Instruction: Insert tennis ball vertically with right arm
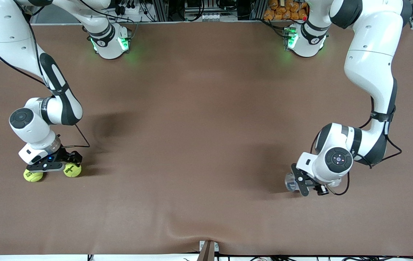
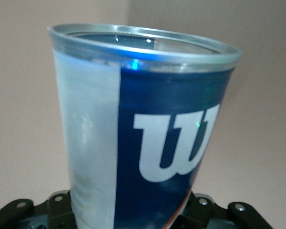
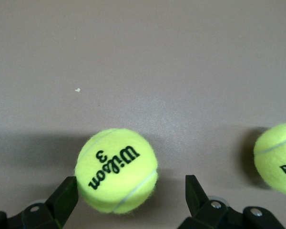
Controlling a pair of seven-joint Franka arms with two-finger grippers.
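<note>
Down at the right arm's end of the desk [image 1: 206, 119], the right tool [image 1: 54, 165] sits low over two yellow tennis balls, spread wide, its black fingers [image 3: 62, 198] standing apart to either side of the ball marked "Wilson 3" [image 3: 117, 170] with a gap still showing, so nothing is gripped yet. That ball rests on the desk, and the second ball [image 1: 33, 175] lies just beside it, a little nearer the front camera and clear of the fingers; I'd judge the wide spread is there to straddle one ball without nudging its neighbour. A ball has no long axis to speak of, so the "vertical" part must concern the container. Well apart, at the left arm's end, the left tool [image 1: 298, 181] is closed around the lower part of a clear tube with a blue Wilson label [image 2: 148, 143]. Its long axis lies nearly sideways, with the open rim toward the right arm, presumably held so a ball can be put straight into it.
</note>
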